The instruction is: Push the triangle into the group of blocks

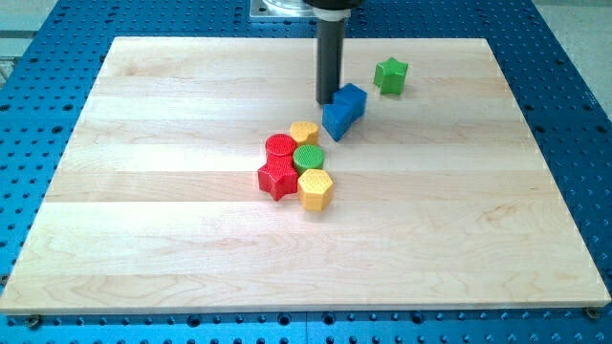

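My tip [330, 102] comes down from the view's top and ends just left of a blue cube [353, 97], touching or almost touching it. A blue block that looks like the triangle [337, 121] sits right below my tip, against the cube's lower left. Just below and left of it is a tight group: a yellow heart [304, 132], a red round block [280, 145], a green round block [309, 158], a red star [276, 179] and a yellow hexagon [315, 189]. A small gap separates the triangle from the yellow heart.
A green star [390, 75] stands alone to the upper right of the blue cube. The blocks lie on a pale wooden board [143, 220] set on a blue perforated table [583, 115].
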Tool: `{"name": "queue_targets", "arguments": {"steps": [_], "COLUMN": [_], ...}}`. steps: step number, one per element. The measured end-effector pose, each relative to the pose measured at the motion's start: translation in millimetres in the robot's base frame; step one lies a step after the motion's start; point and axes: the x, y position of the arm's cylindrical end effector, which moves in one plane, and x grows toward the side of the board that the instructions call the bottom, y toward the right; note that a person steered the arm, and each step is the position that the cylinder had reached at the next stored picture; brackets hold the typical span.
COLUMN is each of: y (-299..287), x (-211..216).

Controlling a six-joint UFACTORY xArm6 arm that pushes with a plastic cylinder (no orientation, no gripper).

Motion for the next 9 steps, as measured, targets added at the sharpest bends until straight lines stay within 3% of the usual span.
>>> {"name": "queue_targets", "arguments": {"steps": [1,2,3,4,7,9], "y": [-16.4,-11.6,39.8,46.3,13.9,7.0], "x": [35.9,39.4,42.7,63.6,71.8,105.4]}}
